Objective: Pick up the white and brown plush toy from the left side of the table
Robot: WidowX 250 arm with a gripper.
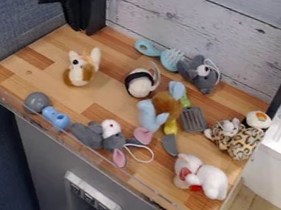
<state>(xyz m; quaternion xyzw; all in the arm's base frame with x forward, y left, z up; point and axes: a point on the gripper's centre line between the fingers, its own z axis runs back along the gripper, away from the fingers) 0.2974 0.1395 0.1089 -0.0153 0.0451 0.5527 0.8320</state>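
Nearest first: along the front edge of the wooden worktop (106,105), a white plush (214,182) with red trim lies at right; left of it, a grey plush (91,135) with a white head and pink ears lies beside a loop of white cord (151,155), and a grey-and-blue toy (37,102) lies at the left. Mid-surface, a blue, brown and yellow plush (168,103) lies just beside a grey slotted turner (194,119), with a leopard-print plush (244,144) to the right. Behind and left of the multicoloured one is a rounded black-and-white plush (139,85). The tan-and-white plush (81,72) stands upright on the left part of the surface, nearer the camera than the gripper (86,32) and slightly right of it in view; the two are apart. Of the toys, it is nearest the gripper. Further back, a turquoise brush (172,59) and a grey mouse plush (201,76) lie side by side near the whitewashed plank panel (208,19). Gripper: at the far left corner, low by the worktop, pointing down; whether wide or narrow, cannot tell.
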